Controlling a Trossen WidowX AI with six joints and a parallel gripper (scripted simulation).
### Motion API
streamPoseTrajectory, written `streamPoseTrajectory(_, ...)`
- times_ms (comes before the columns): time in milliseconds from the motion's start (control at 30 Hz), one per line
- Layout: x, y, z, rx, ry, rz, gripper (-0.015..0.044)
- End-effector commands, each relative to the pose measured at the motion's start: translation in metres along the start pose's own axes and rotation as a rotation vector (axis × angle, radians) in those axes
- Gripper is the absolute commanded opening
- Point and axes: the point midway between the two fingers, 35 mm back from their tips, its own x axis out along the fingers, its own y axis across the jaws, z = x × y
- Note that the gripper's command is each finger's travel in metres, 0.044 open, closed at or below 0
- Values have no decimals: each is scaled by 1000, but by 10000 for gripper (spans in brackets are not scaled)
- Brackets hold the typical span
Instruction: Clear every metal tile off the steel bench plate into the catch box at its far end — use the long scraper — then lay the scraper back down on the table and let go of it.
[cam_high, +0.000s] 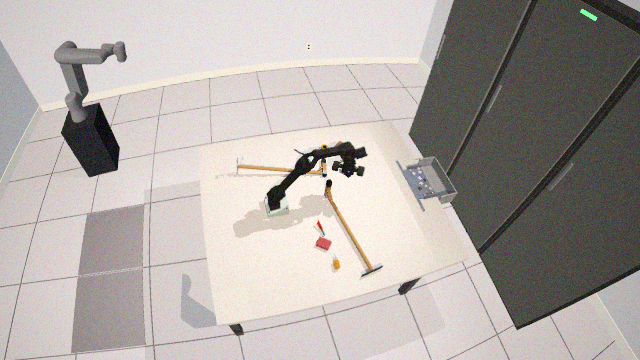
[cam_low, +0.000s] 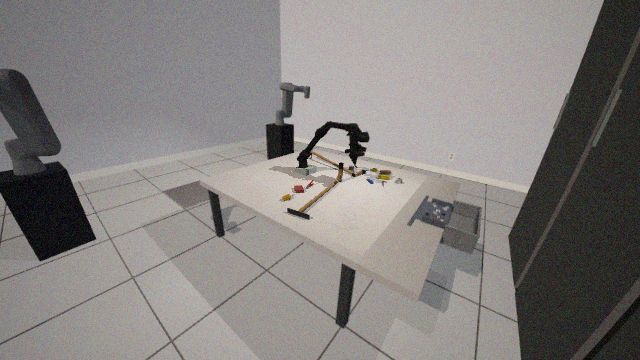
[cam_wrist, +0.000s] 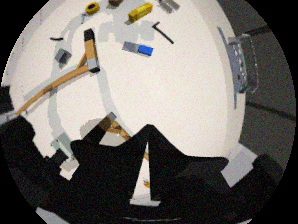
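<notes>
Starting at the near side of the table (cam_high: 240, 295) (cam_low: 250, 205), and straight to the long scraper (cam_high: 350, 229) (cam_low: 320, 195) (cam_wrist: 121, 131): lying flat along its handle, wide dark blade toward the near edge, raised grip turned inward, probably for an easy reach by the arm. Likely the right tool, going by that flat blade. Just beside it, a red block (cam_high: 323, 243) (cam_low: 298, 189) and a small orange item (cam_high: 336, 263) (cam_low: 286, 198), apparently mere clutter.

Over to the right now, to the bench plate (cam_high: 411, 184) (cam_low: 413, 220) (cam_wrist: 234, 75): set by the table's side edge, with scattered metal tiles (cam_high: 421, 182) (cam_low: 438, 212) (cam_wrist: 240, 65) on top, still to be swept. Right beyond, the catch box (cam_high: 456, 194) (cam_low: 459, 241) (cam_wrist: 256, 67), up against the plate's outer end, presumably to receive everything from one outward push.

Farther back, a second long-handled tool (cam_high: 270, 168) (cam_low: 325, 160) (cam_wrist: 52, 86), pointing away from the plate, perhaps a decoy; near its grip, a yellow block (cam_low: 384, 177) (cam_wrist: 140, 12) and a blue-ended piece (cam_low: 370, 181) (cam_wrist: 145, 50), well away from the sweeping lane.

And now to the gripper (cam_high: 348, 171) (cam_low: 355, 166) (cam_wrist: 149, 127)! Pointing down above the table, fingertips together, only a thin wedge of light farther back between the fingers. Nothing clamped, no contact to be made out. Next, by all appearances: opening up, then lining up over the scraper's grip, with a crooked grasp the main danger.
</notes>
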Motion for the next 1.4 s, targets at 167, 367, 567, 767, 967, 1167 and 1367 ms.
streamPoseTrajectory(167, 0, -18, -45, -117, 34, 20, 0)
streamPoseTrajectory(367, -2, -29, -75, -198, 47, 34, 0)
streamPoseTrajectory(567, -4, -37, -106, -279, 58, 50, 0)
streamPoseTrajectory(767, -7, -43, -137, -359, 65, 69, 0)
streamPoseTrajectory(967, -10, -46, -167, -439, 69, 89, 0)
streamPoseTrajectory(1167, -13, -47, -198, -519, 69, 110, 0)
streamPoseTrajectory(1367, -16, -46, -228, -599, 66, 131, 0)
